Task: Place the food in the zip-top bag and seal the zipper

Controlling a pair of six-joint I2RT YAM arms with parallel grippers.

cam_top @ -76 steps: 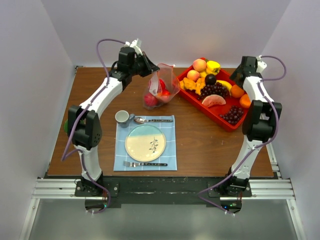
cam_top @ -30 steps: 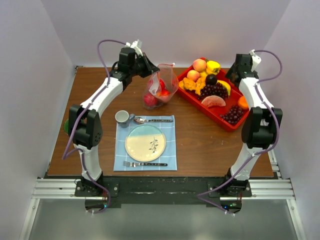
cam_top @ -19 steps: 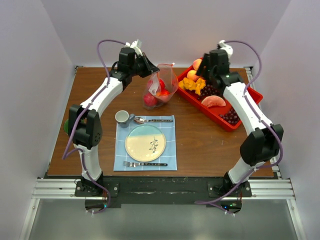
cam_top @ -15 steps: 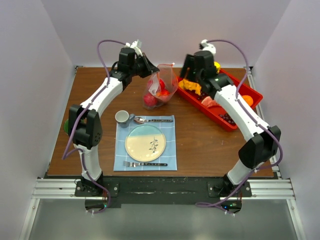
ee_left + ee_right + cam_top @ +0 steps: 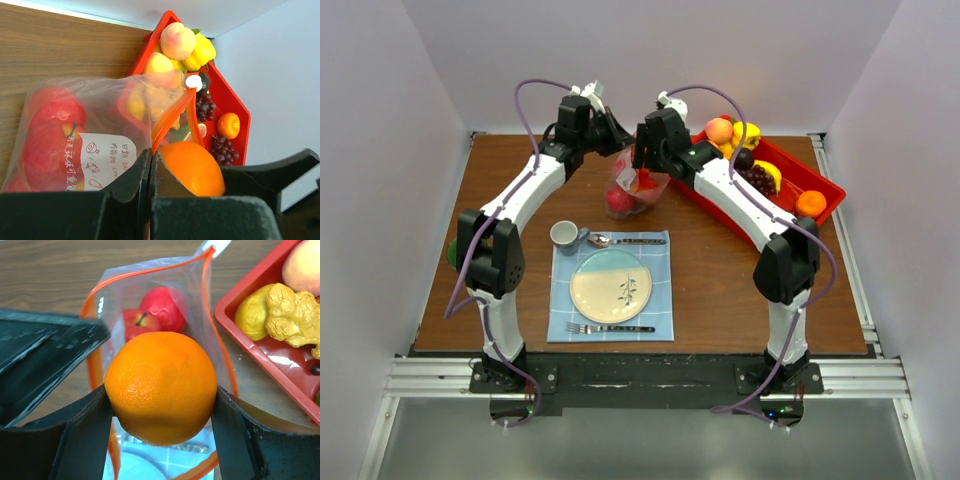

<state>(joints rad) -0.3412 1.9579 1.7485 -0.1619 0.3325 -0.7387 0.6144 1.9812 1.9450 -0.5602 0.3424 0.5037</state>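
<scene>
Over the counter (image 5: 720,270), top view: the right end effector (image 5: 646,160) has swung from the red tray (image 5: 800,160) to the zip-top bag (image 5: 642,188). Left wrist: the left end effector (image 5: 150,156) is pressed together on the bag's zipper (image 5: 172,117) edge, holding the mouth up. Right wrist: the jaws pinch an orange (image 5: 161,387) above the mouth; dropping it in looks next.

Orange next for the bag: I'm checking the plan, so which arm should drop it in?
Right. The right gripper holds the orange right at the open mouth of the zip-top bag; the left gripper is shut on its rim, propping the mouth open.
</scene>
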